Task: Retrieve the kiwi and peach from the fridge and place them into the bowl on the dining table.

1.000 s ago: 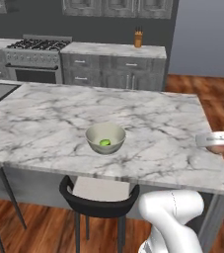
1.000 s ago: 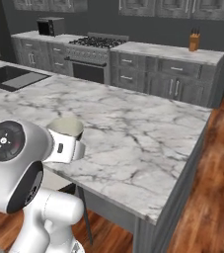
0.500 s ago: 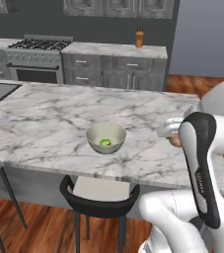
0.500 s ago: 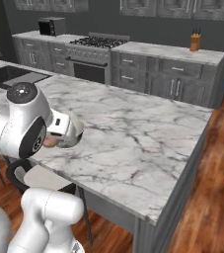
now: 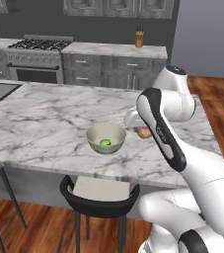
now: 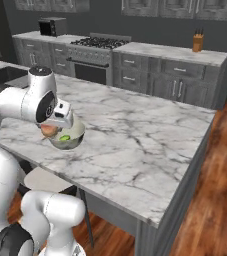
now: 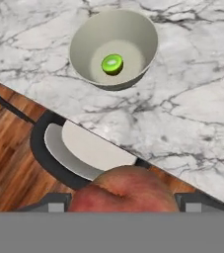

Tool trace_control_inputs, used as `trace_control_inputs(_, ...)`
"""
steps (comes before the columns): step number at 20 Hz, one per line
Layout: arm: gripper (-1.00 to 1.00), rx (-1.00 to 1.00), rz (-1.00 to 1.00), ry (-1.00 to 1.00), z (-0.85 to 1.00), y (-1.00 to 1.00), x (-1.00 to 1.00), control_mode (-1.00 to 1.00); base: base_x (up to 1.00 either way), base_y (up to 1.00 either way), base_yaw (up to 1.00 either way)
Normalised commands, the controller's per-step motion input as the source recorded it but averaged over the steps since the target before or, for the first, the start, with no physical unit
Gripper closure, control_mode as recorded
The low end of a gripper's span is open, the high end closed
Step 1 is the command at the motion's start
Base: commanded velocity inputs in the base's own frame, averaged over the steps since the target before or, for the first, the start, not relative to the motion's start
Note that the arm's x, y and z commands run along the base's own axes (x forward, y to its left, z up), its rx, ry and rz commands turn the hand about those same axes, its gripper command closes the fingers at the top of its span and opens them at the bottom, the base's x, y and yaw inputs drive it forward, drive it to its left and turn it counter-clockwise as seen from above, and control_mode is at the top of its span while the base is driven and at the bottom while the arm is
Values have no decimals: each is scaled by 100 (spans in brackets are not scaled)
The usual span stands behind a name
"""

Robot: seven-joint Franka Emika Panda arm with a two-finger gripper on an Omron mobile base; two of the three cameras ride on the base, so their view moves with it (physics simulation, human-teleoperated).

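The pale bowl (image 5: 106, 137) (image 6: 72, 141) (image 7: 84, 49) stands on the marble dining table (image 5: 44, 113) (image 6: 135, 135) (image 7: 192, 99) near its front edge. Inside it lies the green kiwi (image 5: 105, 143) (image 6: 64, 137) (image 7: 112, 63). My gripper (image 5: 142, 132) (image 6: 50, 129) (image 7: 123, 200) is shut on the reddish peach (image 5: 143, 132) (image 6: 48, 130) (image 7: 126, 190). It hovers just beside the bowl, to its right in the left base view, above the table's front edge. In the hand view the peach hides the space between my fingertips.
A black chair with a pale seat (image 5: 99, 192) (image 7: 79, 153) is tucked under the table's front edge below the bowl. Behind the table run grey cabinets with a stove (image 5: 39, 59), a knife block (image 5: 139, 37) and a microwave (image 6: 52, 26). Wooden floor lies to the right.
The arm has swung in from the table's right end to beside the bowl, carrying the peach. The bowl and kiwi have stayed put.
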Motion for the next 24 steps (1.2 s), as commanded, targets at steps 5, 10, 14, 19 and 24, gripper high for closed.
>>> trace_control_inputs(5, 100, 0, 7, 13, -45, 37, 96, -100, 0, 0, 0)
trace_control_inputs(10, 100, 0, 5, 7, -49, 30, 88, -100, 0, 0, 0)
trace_control_inputs(14, 100, 0, 3, 6, -46, 32, 86, -100, 0, 0, 0)
trace_control_inputs(19, 100, 0, 3, 6, -46, 28, 77, -100, 0, 0, 0)
trace_control_inputs(24, 100, 0, 3, 5, -45, 20, 69, -100, 0, 0, 0)
